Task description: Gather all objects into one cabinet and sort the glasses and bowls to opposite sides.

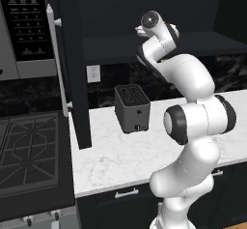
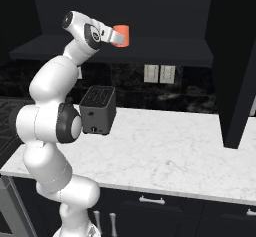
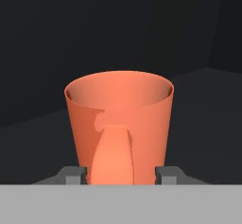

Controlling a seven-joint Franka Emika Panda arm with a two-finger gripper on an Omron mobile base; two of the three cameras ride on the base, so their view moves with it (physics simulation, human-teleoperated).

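A coral-orange mug stands upright on the dark shelf of the open black wall cabinet, its handle turned toward the hand camera. My gripper reaches into the cabinet, and its two fingertips press against the mug's lower sides, left and right of the handle. In the right base view the mug shows as an orange cup at the tip of my gripper, above the shelf. The cabinet's tall door with its long silver handle stands open at the left.
A grey toaster sits on the white marble counter below the shelf. A stove and a microwave lie to the left. Another open black door hangs at the right. Black drawers run under the counter.
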